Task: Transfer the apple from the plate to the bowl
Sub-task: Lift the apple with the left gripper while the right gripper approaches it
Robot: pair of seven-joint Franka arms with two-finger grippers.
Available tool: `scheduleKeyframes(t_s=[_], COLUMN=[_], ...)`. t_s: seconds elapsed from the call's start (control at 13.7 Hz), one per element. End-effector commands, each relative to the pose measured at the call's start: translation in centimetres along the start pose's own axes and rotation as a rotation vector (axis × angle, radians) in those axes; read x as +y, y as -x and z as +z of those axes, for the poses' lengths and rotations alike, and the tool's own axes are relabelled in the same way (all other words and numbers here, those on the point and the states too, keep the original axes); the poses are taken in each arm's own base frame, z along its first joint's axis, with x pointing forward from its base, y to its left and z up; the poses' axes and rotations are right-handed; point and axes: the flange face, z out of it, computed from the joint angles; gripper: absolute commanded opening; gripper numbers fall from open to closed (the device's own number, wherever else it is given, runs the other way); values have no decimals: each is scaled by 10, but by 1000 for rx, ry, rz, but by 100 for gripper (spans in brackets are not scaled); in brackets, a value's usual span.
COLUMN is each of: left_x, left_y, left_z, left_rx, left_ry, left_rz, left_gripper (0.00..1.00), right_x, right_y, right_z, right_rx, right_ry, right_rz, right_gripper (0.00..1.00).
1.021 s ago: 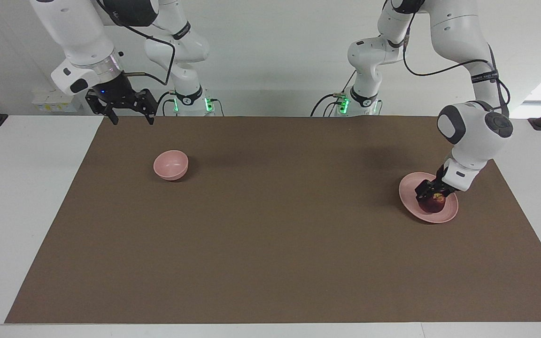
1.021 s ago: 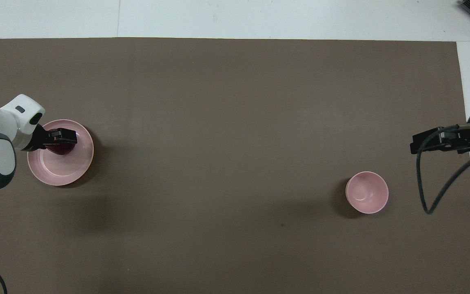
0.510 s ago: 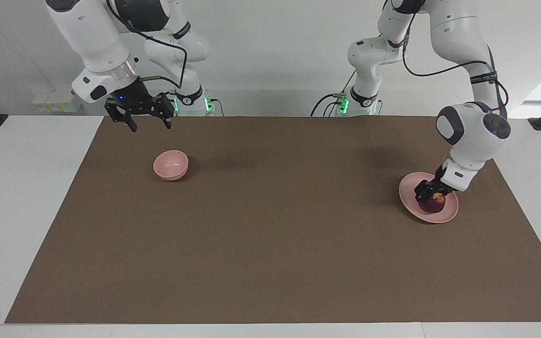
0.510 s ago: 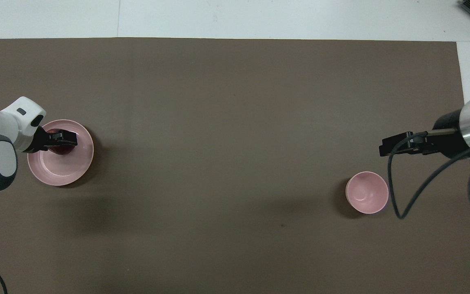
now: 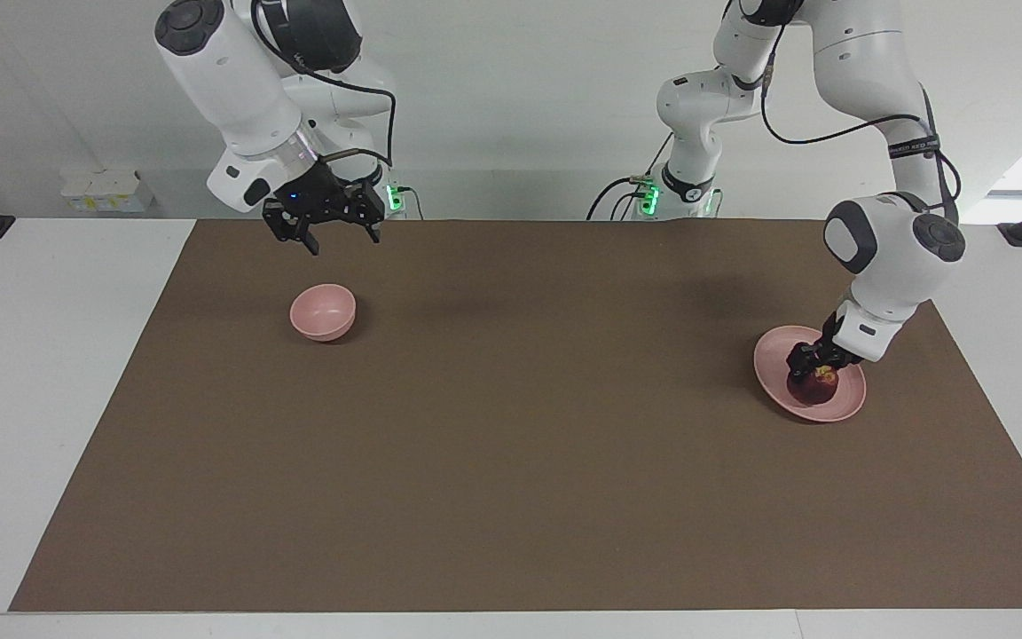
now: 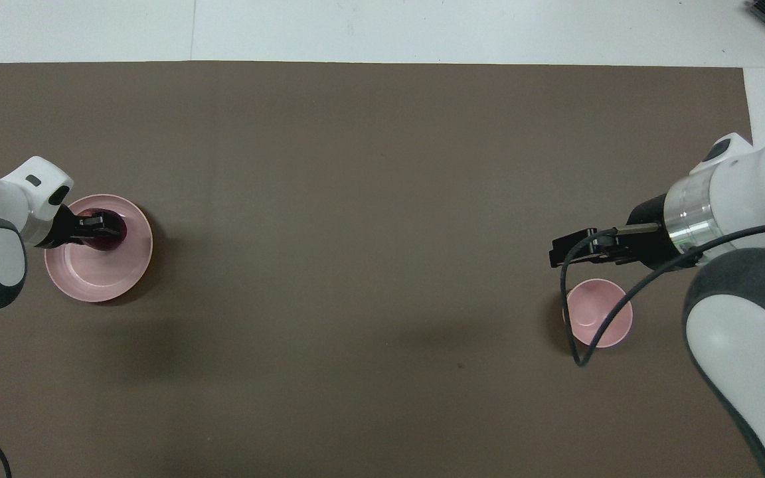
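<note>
- Your left gripper [image 5: 815, 366] is down on the plate [image 5: 774, 353], fingers closing around the apple [image 5: 814, 387]
- Your right gripper [image 5: 342, 234] hangs in the air with fingers apart, the bowl [image 5: 323, 311] below them

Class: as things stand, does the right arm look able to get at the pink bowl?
Probably yes. The right gripper hangs with jaws open over the brown mat close to the bowl, and nothing lies between them. The left gripper is down at the apple on the plate.
</note>
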Motion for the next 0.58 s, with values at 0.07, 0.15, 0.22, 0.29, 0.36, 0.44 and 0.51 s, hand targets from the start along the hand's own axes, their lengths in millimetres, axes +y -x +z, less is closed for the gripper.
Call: scheduleKeyframes(t_s=[0.07, 0.15, 0.22, 0.29, 0.36, 0.44, 0.51], left_x=[1, 5, 9, 14, 19, 28, 36], left_y=[-19, -22, -21, -20, -17, -14, -11], left_z=[-51, -60, -66, -69, -76, -84, -91], left_rx=[-1, -1, 2, -2, -8, -13, -23], left_ry=[126, 162, 177, 202, 252, 304, 344], left_rz=[-96, -112, -115, -121, -142, -158, -164], left_gripper=[0, 0, 0, 0, 0, 0, 0], right_x=[-6, -6, -8, -10, -12, -15, -18], right_y=[-1, -1, -2, -2, -4, -5, -6], right_z=[12, 15, 19, 21, 28, 38, 43], right_rx=[-5, -14, -31, -44, -70, -109, -134], right_ry=[-90, -105, -136, -162, -189, -243, -290], right_rz=[80, 109, 145, 184, 232, 296, 361], right_gripper=[100, 100, 100, 100, 100, 100, 100])
